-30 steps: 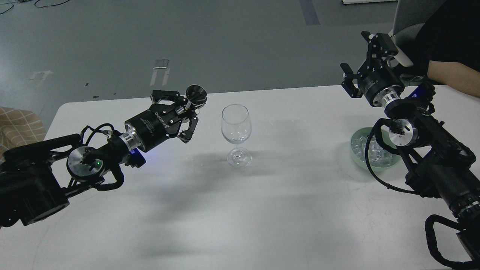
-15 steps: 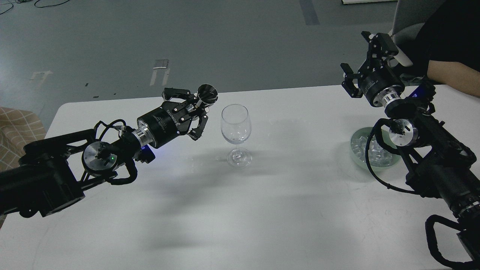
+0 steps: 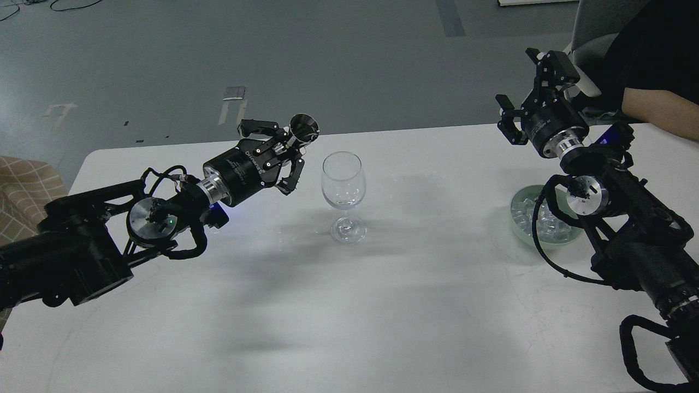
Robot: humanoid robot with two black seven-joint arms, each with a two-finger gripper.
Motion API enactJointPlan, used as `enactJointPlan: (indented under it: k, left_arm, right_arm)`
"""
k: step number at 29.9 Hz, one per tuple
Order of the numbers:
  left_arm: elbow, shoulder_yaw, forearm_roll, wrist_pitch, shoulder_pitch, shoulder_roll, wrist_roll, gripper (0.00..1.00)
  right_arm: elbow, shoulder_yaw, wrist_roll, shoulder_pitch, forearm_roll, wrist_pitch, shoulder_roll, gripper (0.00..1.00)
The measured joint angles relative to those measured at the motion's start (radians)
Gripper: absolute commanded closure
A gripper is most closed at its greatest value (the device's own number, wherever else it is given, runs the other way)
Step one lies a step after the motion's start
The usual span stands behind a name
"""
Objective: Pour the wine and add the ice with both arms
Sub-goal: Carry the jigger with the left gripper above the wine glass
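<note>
Holding a small metal cup (image 3: pixel 303 126) tipped beside the glass (image 3: pixel 342 192), the left gripper (image 3: pixel 278 147) is clenched on it; white lettering on its body is too blurred to read. No wine stream is visible – the glass looks nearly empty. The right gripper (image 3: pixel 534 93) hangs released, fingers spread, above the ice (image 3: pixel 538 218) in a green bowl (image 3: pixel 517 225). The white worktop (image 3: pixel 382 305) stands on grey floor (image 3: pixel 327 60) with tape marks.
</note>
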Motion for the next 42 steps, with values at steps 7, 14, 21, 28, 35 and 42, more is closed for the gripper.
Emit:
enactJointPlan:
  k: [7,14,21,28,35,42]
  left_arm:
    - [0.020,0.001,0.000,0.000,-0.012,-0.025,0.000,1.00]
    - [0.021,0.002,0.001,0.000,-0.022,-0.030,-0.004,1.00]
    - [0.023,0.002,0.001,0.000,-0.031,-0.035,-0.008,1.00]
    - [0.044,0.002,0.003,0.000,-0.036,-0.051,-0.011,1.00]
    - [0.051,0.003,0.022,0.000,-0.045,-0.055,-0.023,1.00]
    - [0.050,0.002,0.065,0.000,-0.057,-0.054,-0.058,1.00]
  right_arm:
    - [0.003,0.001,0.000,0.000,0.000,0.000,0.000,0.00]
    - [0.003,0.001,0.000,0.000,0.000,0.000,-0.003,0.00]
    - [0.003,0.001,0.000,0.000,0.000,-0.001,-0.002,0.00]
    - [0.003,0.001,0.000,0.000,0.000,-0.001,0.000,0.00]
    - [0.003,0.001,0.000,0.000,0.000,-0.001,-0.001,0.00]
    - [0.003,0.001,0.000,0.000,0.000,-0.001,-0.001,0.00]
